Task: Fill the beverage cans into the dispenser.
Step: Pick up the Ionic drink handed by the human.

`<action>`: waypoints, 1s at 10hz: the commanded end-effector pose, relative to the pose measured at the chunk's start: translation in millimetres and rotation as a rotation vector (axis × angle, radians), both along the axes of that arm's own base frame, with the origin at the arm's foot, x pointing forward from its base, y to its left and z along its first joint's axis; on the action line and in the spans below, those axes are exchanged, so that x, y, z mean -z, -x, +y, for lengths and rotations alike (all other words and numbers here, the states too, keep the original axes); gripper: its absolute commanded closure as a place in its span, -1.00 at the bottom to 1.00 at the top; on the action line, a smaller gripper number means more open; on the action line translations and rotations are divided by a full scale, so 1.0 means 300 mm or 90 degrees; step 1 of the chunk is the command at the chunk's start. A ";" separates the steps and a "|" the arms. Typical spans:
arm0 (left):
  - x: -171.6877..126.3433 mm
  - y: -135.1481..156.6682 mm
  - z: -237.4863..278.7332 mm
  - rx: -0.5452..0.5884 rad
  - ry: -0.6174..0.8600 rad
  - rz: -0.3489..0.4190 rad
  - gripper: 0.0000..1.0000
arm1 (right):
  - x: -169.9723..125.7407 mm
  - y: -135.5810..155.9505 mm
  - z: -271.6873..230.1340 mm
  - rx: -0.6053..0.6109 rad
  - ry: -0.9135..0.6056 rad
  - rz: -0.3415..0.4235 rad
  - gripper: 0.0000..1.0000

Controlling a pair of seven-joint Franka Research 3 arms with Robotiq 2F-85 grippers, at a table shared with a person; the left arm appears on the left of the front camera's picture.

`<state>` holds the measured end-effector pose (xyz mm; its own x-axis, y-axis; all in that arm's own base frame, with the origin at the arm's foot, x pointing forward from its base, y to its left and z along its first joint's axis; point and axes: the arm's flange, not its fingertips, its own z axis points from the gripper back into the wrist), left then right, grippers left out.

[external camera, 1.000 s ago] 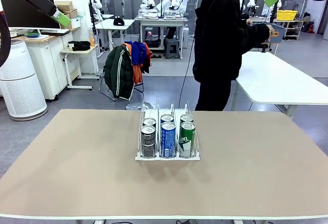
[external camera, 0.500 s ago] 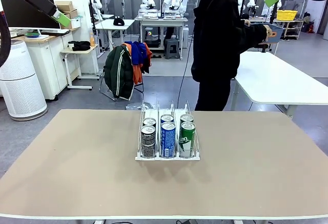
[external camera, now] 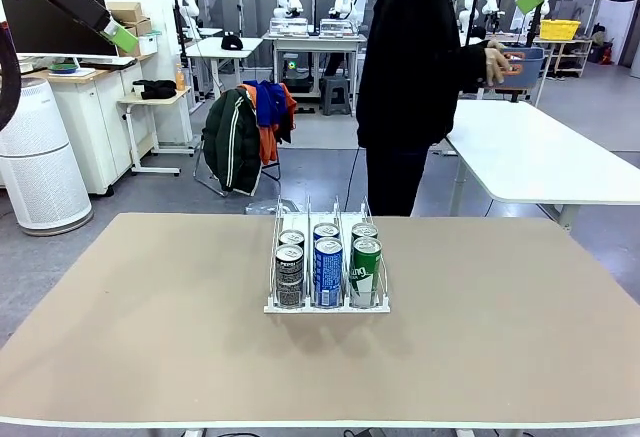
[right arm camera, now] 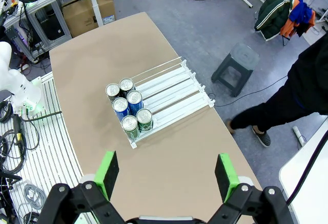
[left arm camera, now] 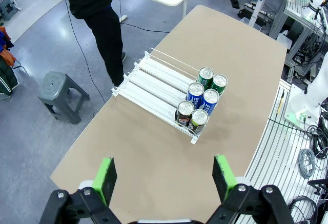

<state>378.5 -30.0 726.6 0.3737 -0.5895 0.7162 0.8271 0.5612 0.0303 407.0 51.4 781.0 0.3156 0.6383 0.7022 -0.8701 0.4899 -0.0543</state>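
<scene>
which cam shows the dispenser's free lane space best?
Left wrist view: it looks down on the dispenser, bare lanes plain behind the six beverage cans. Right wrist view gives much the same from the opposite side. Front view is low; cans hide the lane floors.

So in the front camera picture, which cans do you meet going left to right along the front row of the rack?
black-grey can → blue can → green can
</scene>
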 end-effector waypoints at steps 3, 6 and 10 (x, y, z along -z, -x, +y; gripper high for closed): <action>0.001 0.001 -0.003 0.002 0.000 0.000 -1.00 | 0.001 -0.002 0.004 -0.004 -0.005 0.002 -1.00; 0.001 0.001 -0.003 0.002 0.000 0.000 -1.00 | 0.001 -0.002 0.004 -0.004 -0.005 0.002 -1.00; 0.001 0.001 -0.003 0.002 0.000 0.000 -1.00 | 0.001 -0.002 0.004 -0.004 -0.005 0.002 -1.00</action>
<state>378.5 -30.0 726.6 0.3737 -0.5895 0.7162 0.8272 0.5612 0.0303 407.0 51.4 781.0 0.3155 0.6383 0.7022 -0.8701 0.4899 -0.0543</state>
